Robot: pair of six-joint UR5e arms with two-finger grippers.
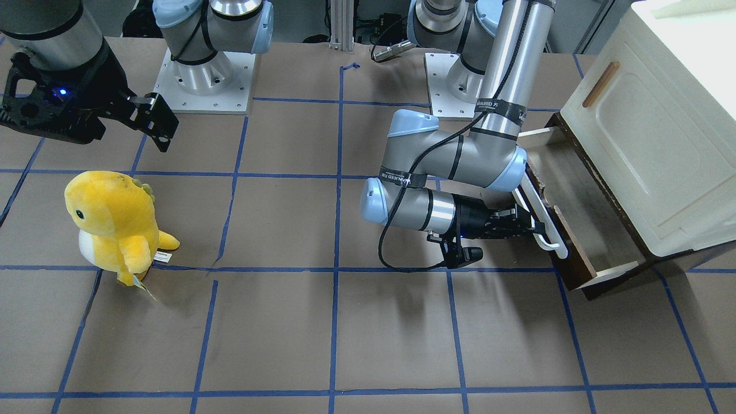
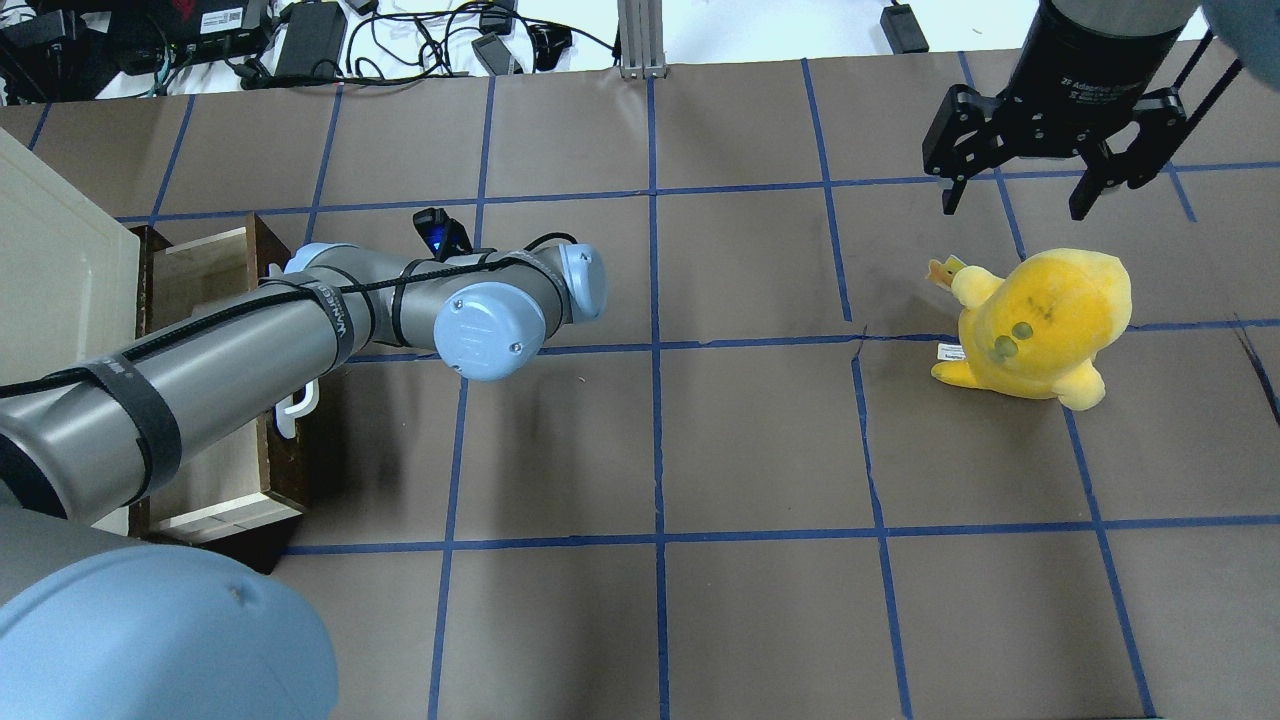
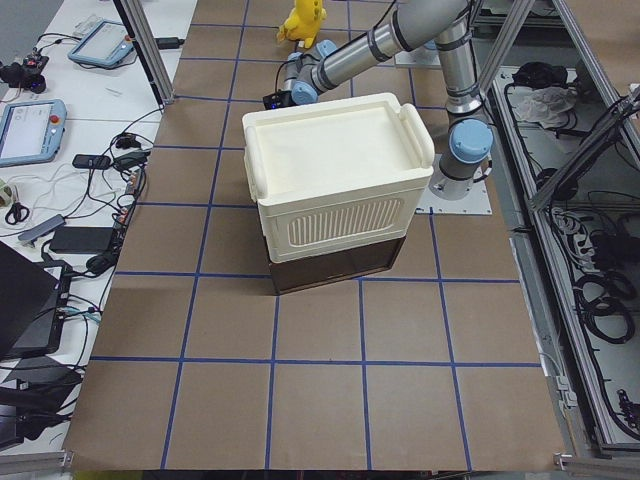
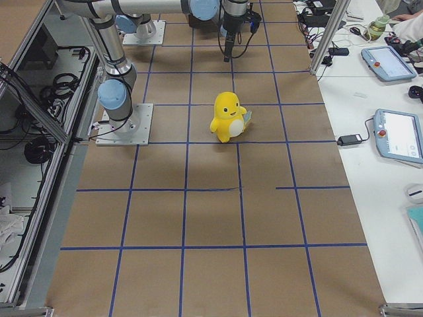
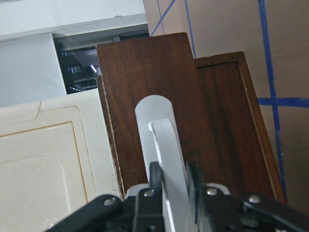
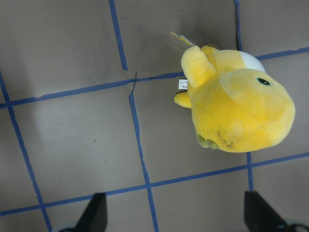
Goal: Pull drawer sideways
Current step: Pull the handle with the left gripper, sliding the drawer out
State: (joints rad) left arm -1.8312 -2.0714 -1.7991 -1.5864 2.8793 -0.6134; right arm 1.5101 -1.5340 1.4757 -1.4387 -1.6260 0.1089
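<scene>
Brown tabletop (image 1: 345, 345) carries the drawer (image 1: 581, 201), already partly out beneath its cream cabinet (image 1: 650, 132); left pincer (image 5: 174, 179) grips the white handle (image 5: 159, 125) (more travel seems possible), right pincer (image 2: 1015, 205) hangs spread, idle.

Drawer (image 5: 130, 106) front dk wood; handle (image 5: 161, 140) smooth plastic.

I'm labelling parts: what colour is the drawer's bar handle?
White; the bar handle shows best in the left wrist view, against the dark brown drawer front.

One drawer (image 1: 575, 195); one cream cabinet (image 1: 650, 132); one yellow plush toy (image 1: 112, 221); two arms, left arm (image 1: 443, 161) and right arm (image 1: 46, 29).
</scene>
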